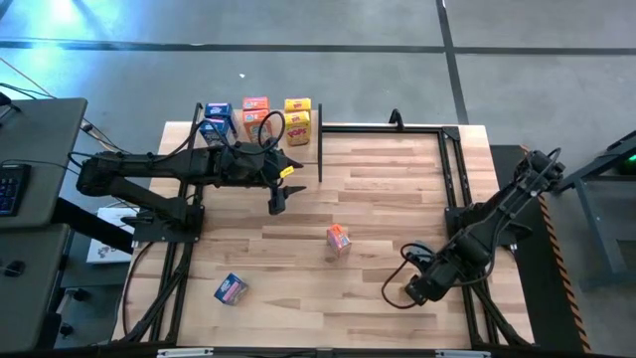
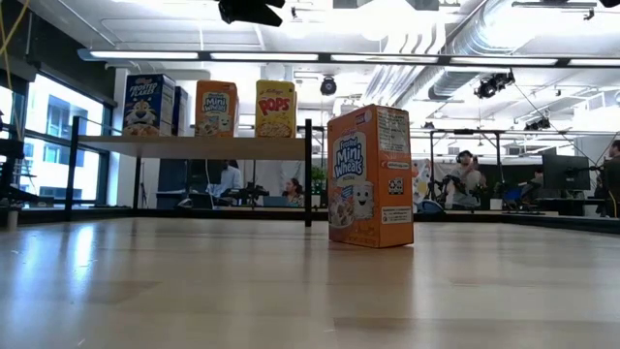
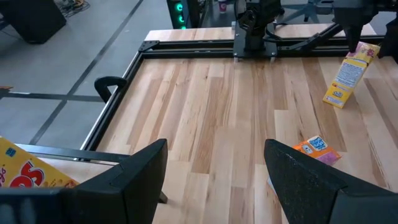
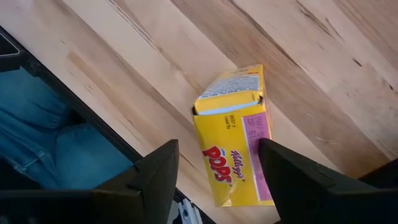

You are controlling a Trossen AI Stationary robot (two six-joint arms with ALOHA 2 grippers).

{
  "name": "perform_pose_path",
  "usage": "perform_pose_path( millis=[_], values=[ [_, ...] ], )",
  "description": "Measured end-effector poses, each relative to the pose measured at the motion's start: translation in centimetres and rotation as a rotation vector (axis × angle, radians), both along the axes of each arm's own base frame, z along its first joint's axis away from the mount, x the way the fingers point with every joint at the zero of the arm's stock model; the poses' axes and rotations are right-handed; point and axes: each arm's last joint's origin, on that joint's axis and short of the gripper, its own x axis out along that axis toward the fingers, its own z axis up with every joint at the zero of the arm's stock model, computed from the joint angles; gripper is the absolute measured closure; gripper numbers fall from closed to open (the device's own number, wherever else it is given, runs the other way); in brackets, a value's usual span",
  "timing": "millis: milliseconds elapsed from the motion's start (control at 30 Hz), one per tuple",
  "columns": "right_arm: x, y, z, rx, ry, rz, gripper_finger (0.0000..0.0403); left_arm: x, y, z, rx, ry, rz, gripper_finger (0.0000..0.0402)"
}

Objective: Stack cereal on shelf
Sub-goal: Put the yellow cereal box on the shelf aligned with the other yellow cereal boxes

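Readable: "Frosted Flakes" on blue box (image 2: 148,105), "Mini Wheats" on shelved orange box (image 2: 216,108), "POPS" on shelved yellow box (image 2: 276,109); "Frosted Mini Wheats" on tabletop orange box (image 2: 369,177); "Kellogg's POPS" on yellow box (image 4: 234,137) at right gripper.

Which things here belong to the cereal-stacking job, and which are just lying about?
Job: shelf; shelved boxes; orange box and blue box on the tabletop; yellow Pops box under the right arm.
Lying about: keyboard; monitor; people behind.
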Motion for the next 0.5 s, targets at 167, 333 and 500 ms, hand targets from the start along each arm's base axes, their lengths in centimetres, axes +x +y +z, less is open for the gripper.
perform_pose_path(
  millis=[167, 333, 500],
  values=[
    [-0.1, 0.0, 0.0, -0.018, -0.008, 0.003, 0.0159, 0.0, 0.0, 0.0, 0.000, 0.000, 0.000, 0.0142],
    [-0.1, 0.1, 0.5, -0.019, -0.014, 0.009, 0.0150, 0.0, 0.0, 0.0, 0.000, 0.000, -0.001, 0.0142],
    [-0.4, -0.1, 1.9, -0.053, -0.005, 0.009, 0.0150, 0.0, 0.0, 0.0, 0.000, 0.000, -0.001, 0.0142]
  ],
)
